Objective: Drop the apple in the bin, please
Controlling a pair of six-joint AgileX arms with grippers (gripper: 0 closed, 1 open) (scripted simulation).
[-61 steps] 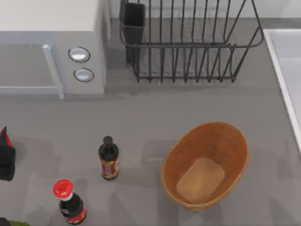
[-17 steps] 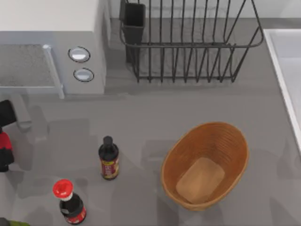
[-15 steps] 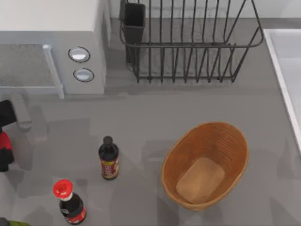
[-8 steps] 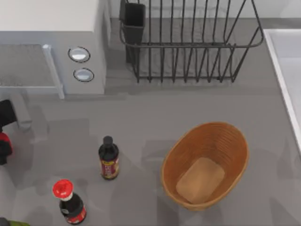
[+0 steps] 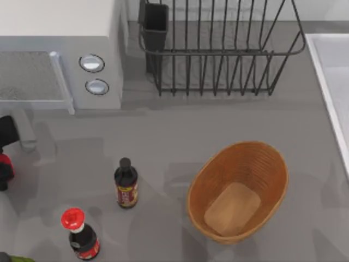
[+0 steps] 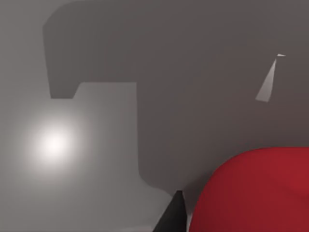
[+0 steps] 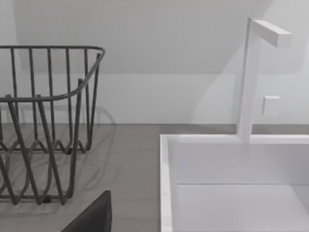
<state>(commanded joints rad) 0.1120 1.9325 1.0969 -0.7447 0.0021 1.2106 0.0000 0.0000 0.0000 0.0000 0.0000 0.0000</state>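
The left gripper [image 5: 4,164] was at the table's left edge, in front of the microwave [image 5: 60,60], clamped on the apple [image 6: 253,191]. The bin [image 5: 238,191] sat well apart to the right, past two bottles [image 5: 126,183]. The right gripper was empty.

Even, diffuse overhead lighting; soft overlapping shadows on the table [image 5: 174,136]. 1 bright glare spot in the left wrist view.
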